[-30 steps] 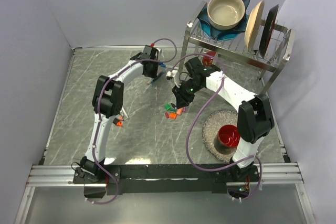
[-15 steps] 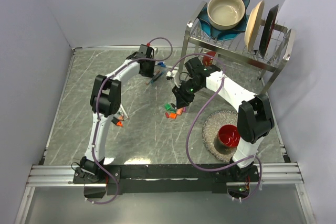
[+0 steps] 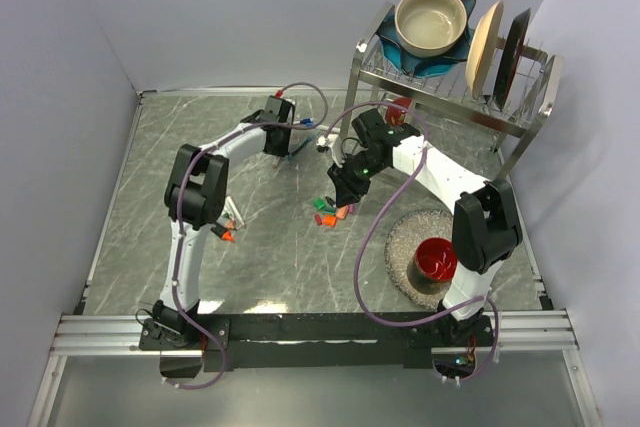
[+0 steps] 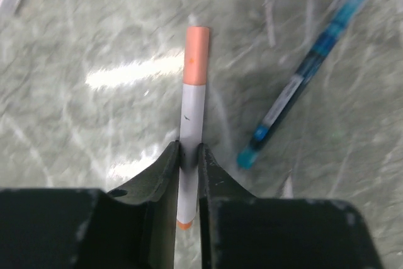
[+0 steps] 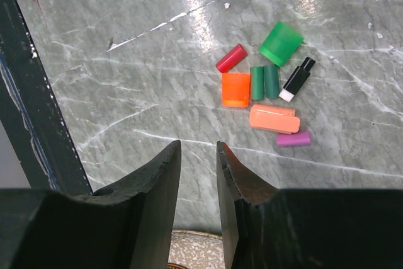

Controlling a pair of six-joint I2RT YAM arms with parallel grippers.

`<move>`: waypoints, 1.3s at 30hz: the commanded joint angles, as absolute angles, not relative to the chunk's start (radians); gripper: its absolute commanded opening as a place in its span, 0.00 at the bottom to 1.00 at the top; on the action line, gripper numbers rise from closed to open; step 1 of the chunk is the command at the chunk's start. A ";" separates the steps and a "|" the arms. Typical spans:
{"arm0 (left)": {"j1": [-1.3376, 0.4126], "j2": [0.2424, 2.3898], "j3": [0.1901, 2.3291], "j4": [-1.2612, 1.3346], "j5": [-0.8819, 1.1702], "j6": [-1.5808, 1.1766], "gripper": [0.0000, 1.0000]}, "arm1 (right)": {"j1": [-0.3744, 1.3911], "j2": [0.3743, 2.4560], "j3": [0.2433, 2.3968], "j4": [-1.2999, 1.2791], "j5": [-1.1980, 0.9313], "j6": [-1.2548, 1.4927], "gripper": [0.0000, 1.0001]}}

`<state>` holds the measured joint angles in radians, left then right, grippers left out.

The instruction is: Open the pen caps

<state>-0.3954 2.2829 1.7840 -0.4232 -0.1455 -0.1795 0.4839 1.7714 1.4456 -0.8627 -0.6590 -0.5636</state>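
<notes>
My left gripper (image 4: pixel 189 152) is shut on a white marker barrel (image 4: pixel 191 124) that still wears its pale orange cap (image 4: pixel 196 55), held a little above the table. In the top view it (image 3: pixel 281 150) is at the back middle. My right gripper (image 5: pixel 198 149) is open and empty, hovering near a pile of loose pen caps: a red one (image 5: pixel 231 58), a large green one (image 5: pixel 280 43), an orange one (image 5: pixel 235 89), two dark green (image 5: pixel 264 82), a black one (image 5: pixel 296 79), a salmon one (image 5: pixel 272 118) and a pink one (image 5: pixel 293 138). The pile shows in the top view (image 3: pixel 333 212).
A blue pen (image 4: pixel 302 86) lies on the table right of the held marker. A dish rack (image 3: pixel 450 87) with a bowl and plates stands at the back right. A red cup (image 3: pixel 436 259) sits on a speckled mat (image 3: pixel 400 237). Orange bits (image 3: pixel 227 235) lie by the left arm.
My left wrist has shifted a little left and toward the near side with the marker. The right arm and the cap pile have not moved.
</notes>
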 commanded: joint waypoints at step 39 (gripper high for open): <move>-0.190 1.166 0.707 -0.171 0.914 -0.644 0.01 | 0.769 1.490 1.421 -0.644 -0.729 -0.829 0.48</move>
